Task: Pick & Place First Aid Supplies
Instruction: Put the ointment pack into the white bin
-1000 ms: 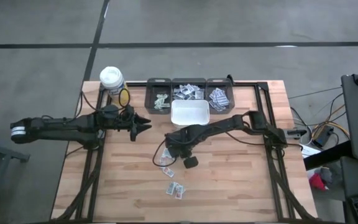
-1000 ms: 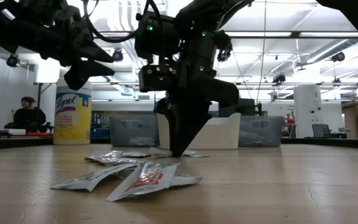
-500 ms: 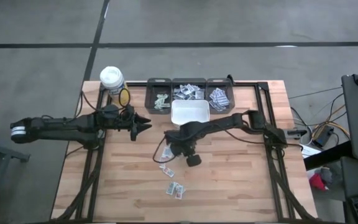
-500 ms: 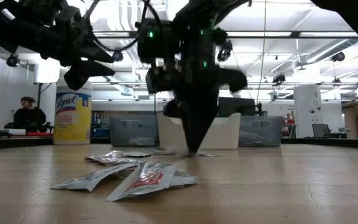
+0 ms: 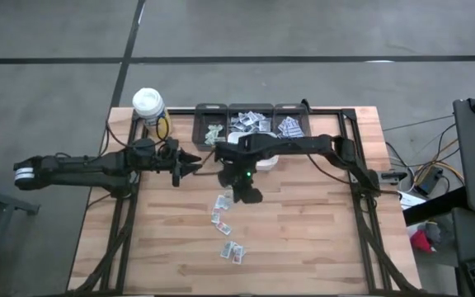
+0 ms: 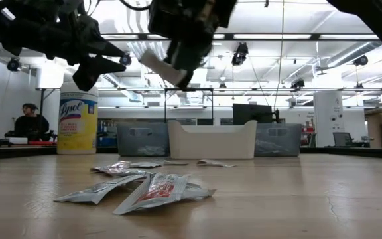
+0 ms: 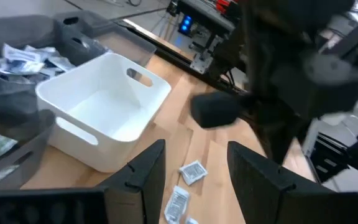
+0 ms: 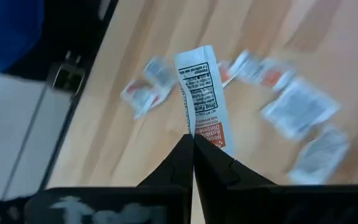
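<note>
One packet (image 8: 202,93) pinched in right tool (image 8: 193,144), lifted above table (image 5: 320,239).

We see wooden surface (image 5: 320,239) carrying loose packets (image 5: 221,216), three grey bins (image 5: 251,124), white tub (image 6: 211,139), wipes canister (image 5: 149,106).
</note>
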Motion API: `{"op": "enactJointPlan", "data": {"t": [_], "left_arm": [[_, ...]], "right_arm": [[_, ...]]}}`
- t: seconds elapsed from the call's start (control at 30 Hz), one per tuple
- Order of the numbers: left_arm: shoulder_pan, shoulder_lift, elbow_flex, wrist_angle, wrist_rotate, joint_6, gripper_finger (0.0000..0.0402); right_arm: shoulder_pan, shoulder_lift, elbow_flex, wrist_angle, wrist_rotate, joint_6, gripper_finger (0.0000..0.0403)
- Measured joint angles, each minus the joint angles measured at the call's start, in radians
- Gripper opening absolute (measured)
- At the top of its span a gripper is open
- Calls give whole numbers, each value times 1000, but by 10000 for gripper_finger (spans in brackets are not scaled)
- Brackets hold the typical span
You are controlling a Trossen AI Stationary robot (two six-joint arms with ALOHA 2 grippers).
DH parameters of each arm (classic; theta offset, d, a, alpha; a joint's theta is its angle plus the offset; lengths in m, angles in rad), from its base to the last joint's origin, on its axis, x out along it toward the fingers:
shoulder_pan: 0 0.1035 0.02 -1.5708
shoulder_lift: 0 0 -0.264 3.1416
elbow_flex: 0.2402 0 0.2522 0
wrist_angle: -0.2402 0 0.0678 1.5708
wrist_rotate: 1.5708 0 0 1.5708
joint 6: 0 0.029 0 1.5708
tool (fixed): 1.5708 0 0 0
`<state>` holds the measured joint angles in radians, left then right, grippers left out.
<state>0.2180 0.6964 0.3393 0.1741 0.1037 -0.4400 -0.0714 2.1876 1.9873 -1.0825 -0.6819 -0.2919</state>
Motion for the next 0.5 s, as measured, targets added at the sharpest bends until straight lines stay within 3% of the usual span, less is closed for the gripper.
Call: {"op": "enactJointPlan", "data": {"t": [0.33, 0.5], "left_arm": [[-20, 0, 0, 78, 71, 9, 165], [-44, 0, 0, 124, 89, 51, 165]], "right_arm": [[-38, 0, 137, 141, -5, 82, 8], [-63, 0, 196, 150, -133, 107, 8]]}}
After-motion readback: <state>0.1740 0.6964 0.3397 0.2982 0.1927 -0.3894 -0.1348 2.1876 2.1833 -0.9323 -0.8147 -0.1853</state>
